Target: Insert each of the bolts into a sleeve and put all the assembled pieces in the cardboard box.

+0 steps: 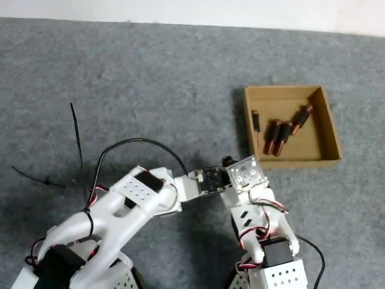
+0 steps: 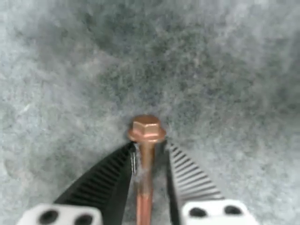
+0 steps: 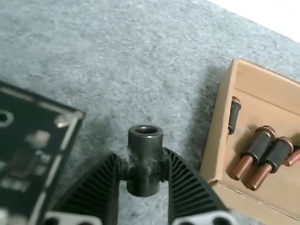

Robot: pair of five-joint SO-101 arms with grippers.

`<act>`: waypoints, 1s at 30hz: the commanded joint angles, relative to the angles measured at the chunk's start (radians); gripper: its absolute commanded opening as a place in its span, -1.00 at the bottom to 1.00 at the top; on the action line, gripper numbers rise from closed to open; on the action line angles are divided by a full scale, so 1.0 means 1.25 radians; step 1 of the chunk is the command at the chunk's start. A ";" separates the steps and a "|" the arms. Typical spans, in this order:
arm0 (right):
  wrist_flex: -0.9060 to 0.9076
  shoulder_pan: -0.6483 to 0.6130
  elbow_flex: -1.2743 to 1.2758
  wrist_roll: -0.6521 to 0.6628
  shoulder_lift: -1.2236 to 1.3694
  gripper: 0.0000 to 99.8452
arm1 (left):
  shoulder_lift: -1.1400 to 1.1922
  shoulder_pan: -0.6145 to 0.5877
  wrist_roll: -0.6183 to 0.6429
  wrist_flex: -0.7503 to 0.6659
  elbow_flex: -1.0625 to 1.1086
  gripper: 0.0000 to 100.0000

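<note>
Left gripper was closing on the copper bolt's shank, hex head sticking out past the tips, above the grey carpet. Right gripper was closed around the black sleeve, bore end protruding, near the cardboard box. Assembled pieces lay inside the box

Grey felt mat, perhaps pale wall beyond.
</note>
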 commanded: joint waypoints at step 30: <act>-0.030 0.006 -0.006 -0.004 -0.007 -0.99 | -0.433 -0.235 0.336 -0.162 0.155 -0.99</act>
